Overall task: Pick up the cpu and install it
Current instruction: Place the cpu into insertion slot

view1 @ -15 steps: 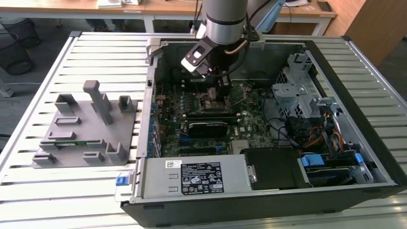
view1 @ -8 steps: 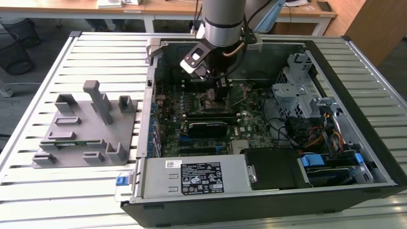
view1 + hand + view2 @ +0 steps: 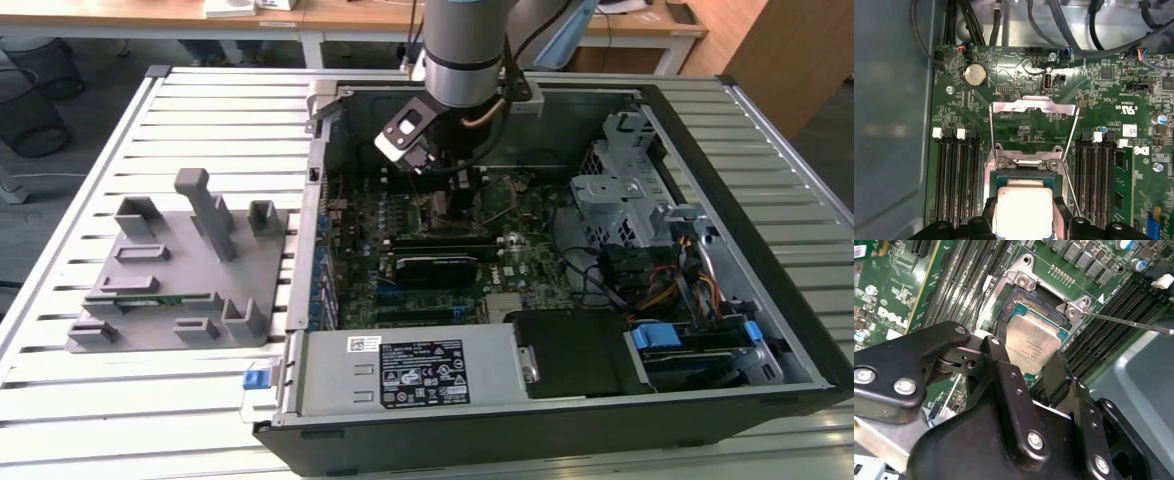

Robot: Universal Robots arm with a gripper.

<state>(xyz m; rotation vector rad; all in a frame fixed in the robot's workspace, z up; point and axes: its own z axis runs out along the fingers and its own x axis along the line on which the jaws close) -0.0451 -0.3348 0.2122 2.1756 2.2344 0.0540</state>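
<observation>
Cpu (image 3: 1033, 342) is pinched between the fingers of the gripper (image 3: 1029, 354), just over the socket (image 3: 1036, 300); any skew on seating could bend the socket's pins.

Place: a robotics lab or workshop is suggested.
Shown by: an open computer case (image 3: 561, 432) laid on a slatted metal table (image 3: 200, 400); wooden desks (image 3: 360, 18) seen beyond.

My pincer (image 3: 1030, 351) holds the small, flat, square cpu (image 3: 1033, 346) by two opposite edges. Its pale silver-grey metal top faces up, directly over the dark open socket (image 3: 1029, 302). I cannot tell whether it is seated.
</observation>
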